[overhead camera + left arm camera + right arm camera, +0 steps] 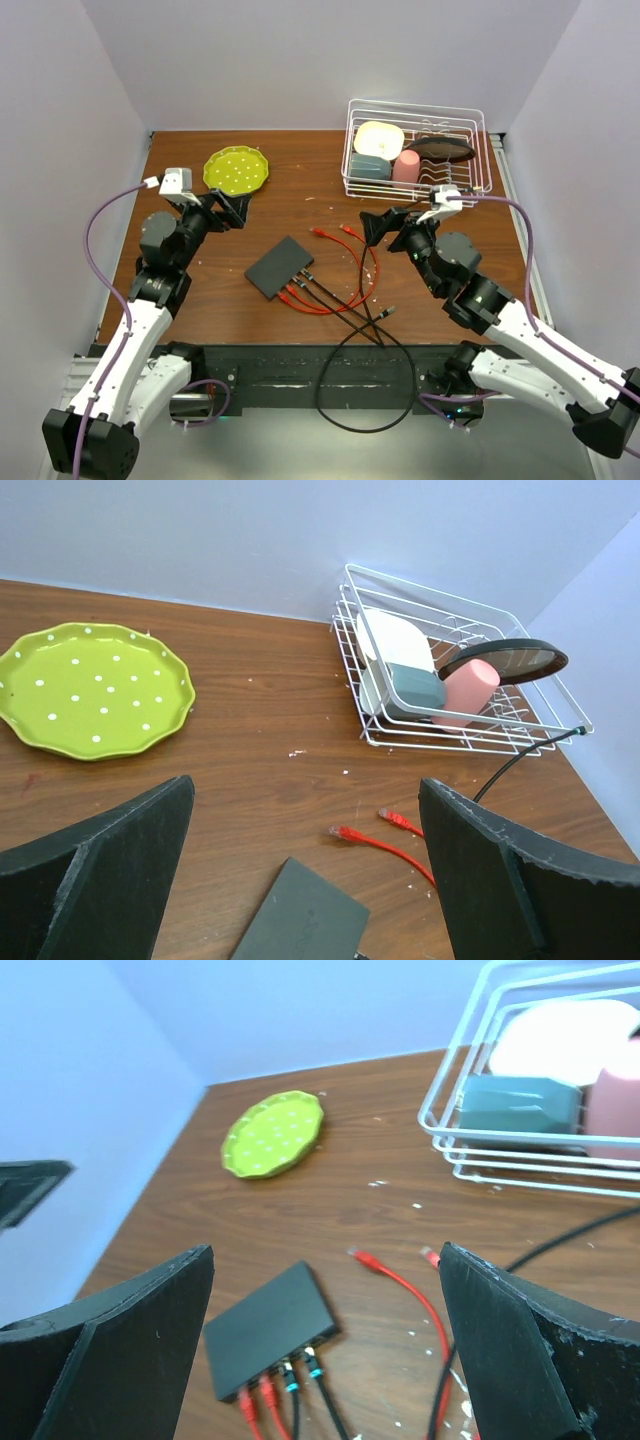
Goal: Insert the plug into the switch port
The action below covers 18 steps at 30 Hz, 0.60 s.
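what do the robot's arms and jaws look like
The left arm and right arm both have white links with black joints. A purple cable loops along each. The jaws are broad matte-black wedges with scuffed pale edges.

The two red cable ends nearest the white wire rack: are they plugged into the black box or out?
Out. Both red cable ends lie loose on the brown wooden table, apart from the flat matte-black box.
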Motion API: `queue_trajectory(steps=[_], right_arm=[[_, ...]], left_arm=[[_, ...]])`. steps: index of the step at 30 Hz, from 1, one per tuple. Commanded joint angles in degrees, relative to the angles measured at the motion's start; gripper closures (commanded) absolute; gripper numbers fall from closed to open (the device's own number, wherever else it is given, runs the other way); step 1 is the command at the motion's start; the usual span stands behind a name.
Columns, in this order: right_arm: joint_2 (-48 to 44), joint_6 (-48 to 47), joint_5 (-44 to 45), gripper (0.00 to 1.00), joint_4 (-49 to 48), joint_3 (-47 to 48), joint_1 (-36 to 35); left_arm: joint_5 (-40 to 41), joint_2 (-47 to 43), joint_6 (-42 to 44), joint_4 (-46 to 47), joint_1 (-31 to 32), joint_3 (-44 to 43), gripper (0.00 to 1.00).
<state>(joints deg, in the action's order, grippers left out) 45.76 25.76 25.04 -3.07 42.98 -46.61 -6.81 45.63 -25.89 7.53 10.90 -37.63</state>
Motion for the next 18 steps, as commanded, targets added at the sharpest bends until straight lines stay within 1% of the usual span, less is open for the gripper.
queue_trajectory(steps=[1,4,6,9,13,15,16,18], right_arm=[[0.9,1.2,6.2,0.01,-2.0,-2.2,-0.2],[1.5,1.4,8.9,0.01,-4.1,-3.7,-0.2],[2.1,3.8,10.7,0.01,-2.3,-3.3,-0.2],[1.5,3.7,12.2,0.01,-1.7,-3.6,-0.3],[-0.5,0.1,17.1,0.01,-5.4,-6.8,-0.2],[-2.0,-4.0,17.9,0.01,-7.8,-8.6,-0.2],[-2.3,-5.3,18.3,0.01,-8.6,-9.3,-0.2],[-3.3,-8.4,19.2,0.01,-9.8,-11.1,-0.2]], left_arm=[[1.4,-0.8,1.6,1.4,-0.3,-1.1,0.00],[1.2,-0.7,2.3,0.4,-0.3,-0.8,0.00],[3.5,-0.7,2.7,0.3,-0.3,-0.6,0.00],[6.4,-0.6,3.9,-0.4,-0.3,-0.6,0.00],[9.6,-1.4,7.9,-4.8,-0.3,-2.1,0.00],[12.2,-3.3,8.5,-4.0,-0.3,-0.8,0.01],[12.5,-4.0,8.3,-1.6,-0.3,1.0,0.02],[13.0,-5.5,8.7,0.1,-0.3,2.5,0.01]])
